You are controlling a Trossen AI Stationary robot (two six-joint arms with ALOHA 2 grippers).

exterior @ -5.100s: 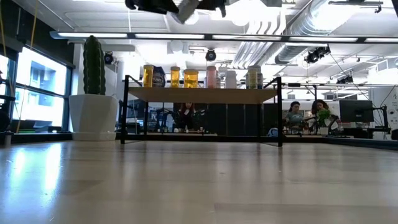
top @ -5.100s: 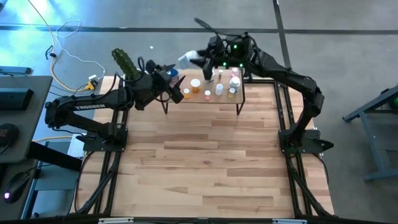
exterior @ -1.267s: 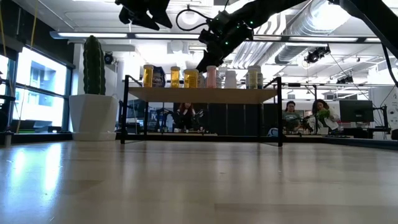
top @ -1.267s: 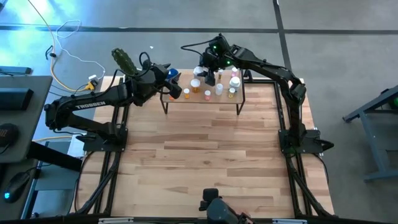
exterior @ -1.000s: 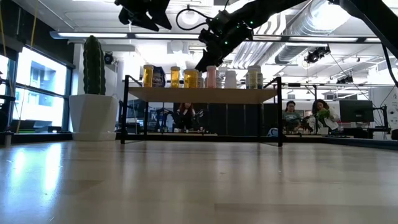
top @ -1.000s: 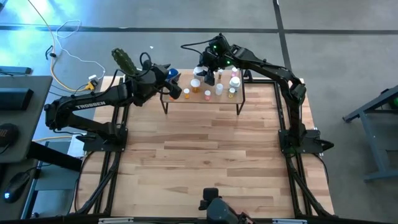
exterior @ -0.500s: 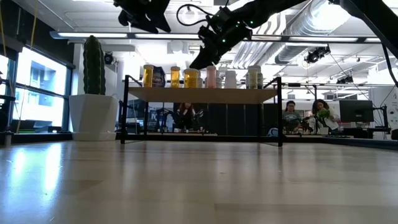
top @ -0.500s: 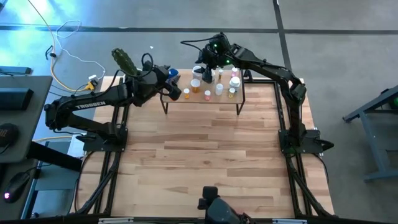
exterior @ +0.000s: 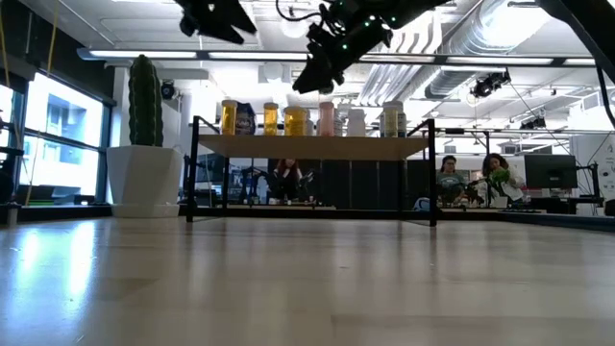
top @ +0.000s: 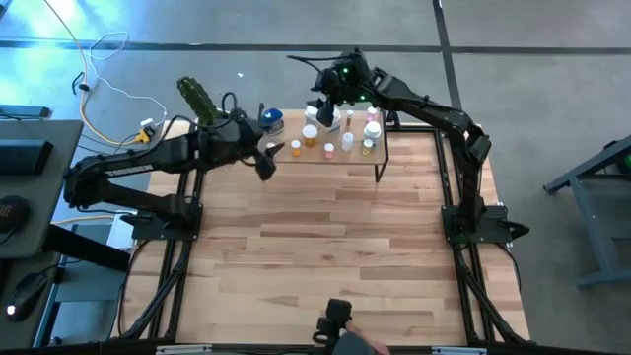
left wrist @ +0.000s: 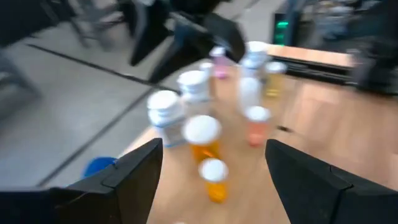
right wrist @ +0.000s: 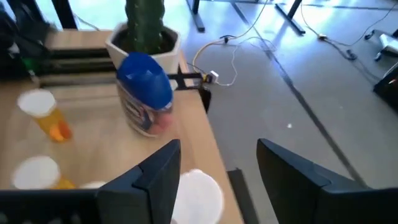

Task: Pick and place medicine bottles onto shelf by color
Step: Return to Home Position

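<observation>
Left gripper (top: 268,161) withdrawn over tabletop (top: 315,256), right gripper (top: 319,106) above shelf (top: 375,154), both spread, empty

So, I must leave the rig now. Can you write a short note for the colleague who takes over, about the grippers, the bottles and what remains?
Left gripper: open, empty, near the front left corner of the shelf.
Right gripper: open, empty, above the shelf's left part.
Medicine bottles: all that I can see stand upright on the shelf, with the orange ones and the blue bottle toward the left, pink and white farther right.
Done: placing, as far as these views show.
Left: bring both arms to home. Neither is there yet.
</observation>
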